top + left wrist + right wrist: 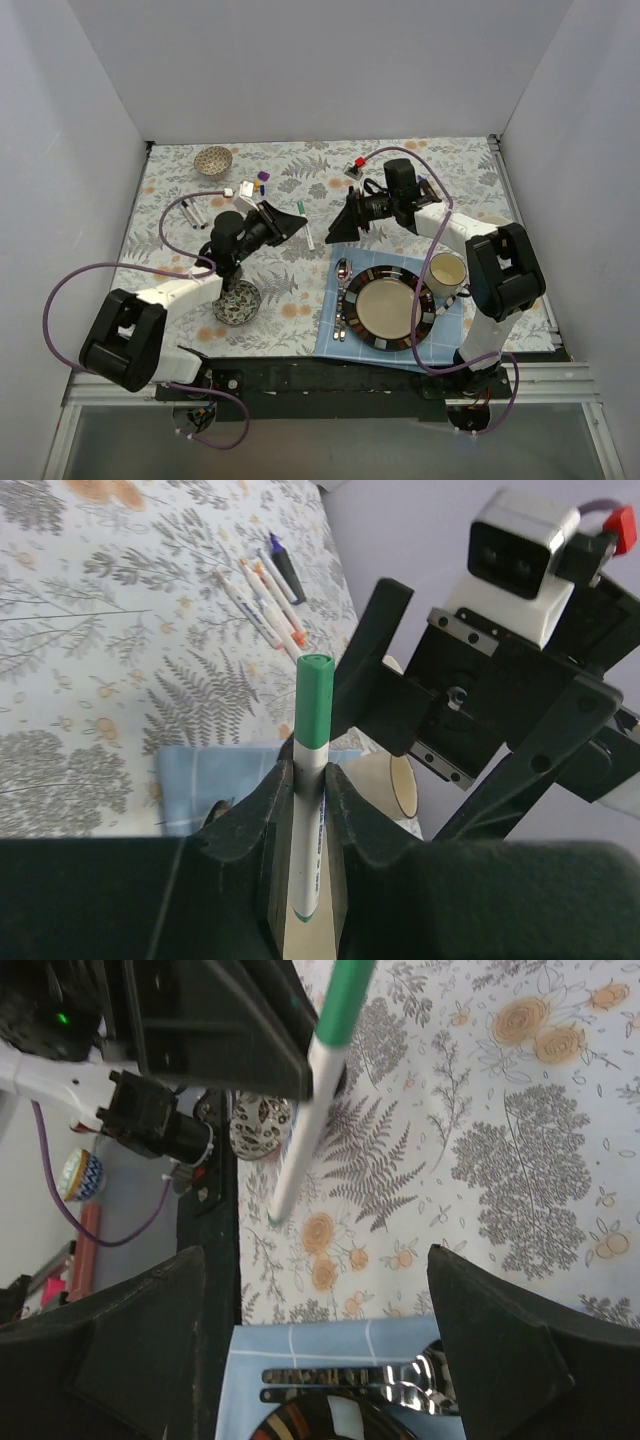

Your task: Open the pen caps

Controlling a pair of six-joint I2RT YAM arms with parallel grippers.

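1. Left gripper (310,775) is clamped tight on a white pen (305,860), held above the floral tablecloth (80,630); its green cap (314,700) is on, pointing toward the back.
2. Right gripper (315,1270): jaws wide, empty, facing the pen without touching it.
3. Other pens (262,595) lie on the tablecloth, close together.

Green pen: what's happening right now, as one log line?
left end effector: shut on green pen | green cap: on | right end effector: open, facing white end, not gripping | step: cap not yet pulled
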